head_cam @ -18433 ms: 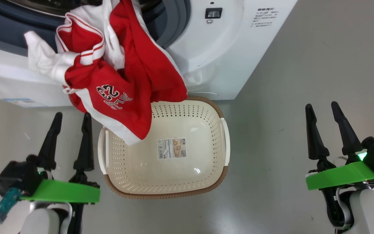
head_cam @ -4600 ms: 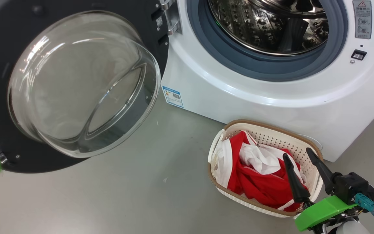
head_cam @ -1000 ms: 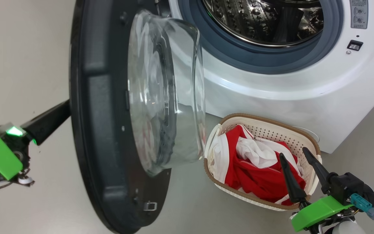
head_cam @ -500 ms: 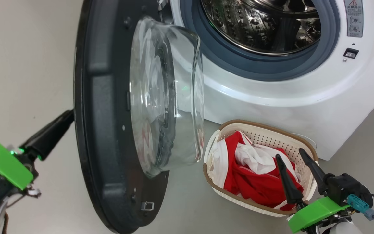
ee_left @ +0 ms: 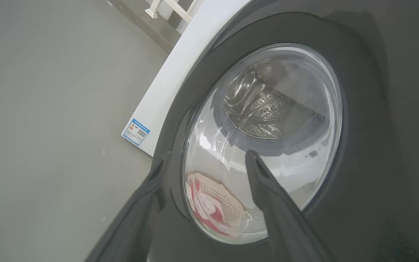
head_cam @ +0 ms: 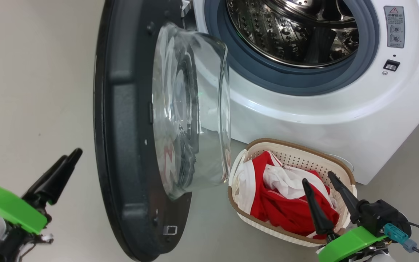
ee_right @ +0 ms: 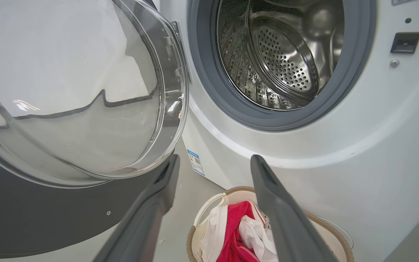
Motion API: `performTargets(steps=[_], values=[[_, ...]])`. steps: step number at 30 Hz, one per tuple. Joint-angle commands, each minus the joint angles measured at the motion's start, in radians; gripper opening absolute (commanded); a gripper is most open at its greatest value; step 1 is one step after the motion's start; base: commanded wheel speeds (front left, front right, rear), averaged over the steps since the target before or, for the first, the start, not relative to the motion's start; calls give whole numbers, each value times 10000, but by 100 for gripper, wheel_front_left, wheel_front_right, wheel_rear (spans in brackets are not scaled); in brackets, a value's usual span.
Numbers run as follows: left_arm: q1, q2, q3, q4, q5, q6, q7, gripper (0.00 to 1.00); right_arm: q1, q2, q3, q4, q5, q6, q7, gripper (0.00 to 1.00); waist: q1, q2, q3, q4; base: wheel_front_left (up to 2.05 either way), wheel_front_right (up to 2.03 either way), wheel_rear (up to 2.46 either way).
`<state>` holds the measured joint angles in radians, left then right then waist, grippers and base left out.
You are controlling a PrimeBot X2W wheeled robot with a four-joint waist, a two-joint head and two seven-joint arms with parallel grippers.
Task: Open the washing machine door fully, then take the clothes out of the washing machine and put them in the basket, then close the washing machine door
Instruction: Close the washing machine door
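Observation:
The washing machine door [head_cam: 122, 127] stands half shut, edge-on, its glass bowl [head_cam: 195, 120] facing the steel drum [head_cam: 293, 32] of the white washing machine [head_cam: 322, 120]. My left gripper [head_cam: 71, 154] is open on the door's outer side, a little apart from the black rim [ee_left: 369, 145], fingers aimed at the window [ee_left: 267, 109]. The red and white clothes [head_cam: 286, 207] lie in the cream basket [head_cam: 340, 171] at the machine's foot. My right gripper [head_cam: 317, 177] hovers open over the basket's near end, empty; in the right wrist view it [ee_right: 215, 157] points towards the drum [ee_right: 278, 54].
Grey floor [head_cam: 31, 72] spreads to the left of the door. A blue label [ee_left: 136, 131] marks the machine's lower corner. The door latch slot [head_cam: 391, 65] sits right of the grey gasket [head_cam: 253, 72]. The basket stands close to the door's swing path.
My left gripper has dropped back from the door's outer rim, which its finger was touching a second ago. The door stays half shut. The head view has shifted slightly.

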<state>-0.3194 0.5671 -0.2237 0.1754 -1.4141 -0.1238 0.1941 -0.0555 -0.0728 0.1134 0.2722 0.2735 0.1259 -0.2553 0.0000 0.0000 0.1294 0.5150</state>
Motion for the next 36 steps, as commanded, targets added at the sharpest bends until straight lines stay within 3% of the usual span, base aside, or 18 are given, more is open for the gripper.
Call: performTargets(steps=[1, 18, 26, 29, 36], values=[[-144, 470, 408, -51, 95, -69, -253, 100, -87, 14, 282, -280, 93, 48, -65, 100, 0, 0, 16, 1, 0, 0, 0], [293, 81, -1117, 1787, 430, -69, -3171, 100, -228, 3, 368, -374, 105, 48, -65, 100, 0, 0, 194, -21, 0, 0, 0], [290, -83, -1747, 2518, 1210, -69, -4401, 100, -194, -21, 314, -383, 128, 48, -65, 100, 0, 0, 125, -59, 0, 0, 0], [279, -280, -1558, 2835, 1847, -69, -4541, 100, -199, -13, 304, -415, 127, 48, -65, 100, 0, 0, 130, -80, 0, 0, 0], [586, -1241, 224, 2848, 3972, -69, -4555, 100, -193, 1, 173, -462, 89, 48, -65, 100, 0, 0, 130, -89, 0, 0, 0]])
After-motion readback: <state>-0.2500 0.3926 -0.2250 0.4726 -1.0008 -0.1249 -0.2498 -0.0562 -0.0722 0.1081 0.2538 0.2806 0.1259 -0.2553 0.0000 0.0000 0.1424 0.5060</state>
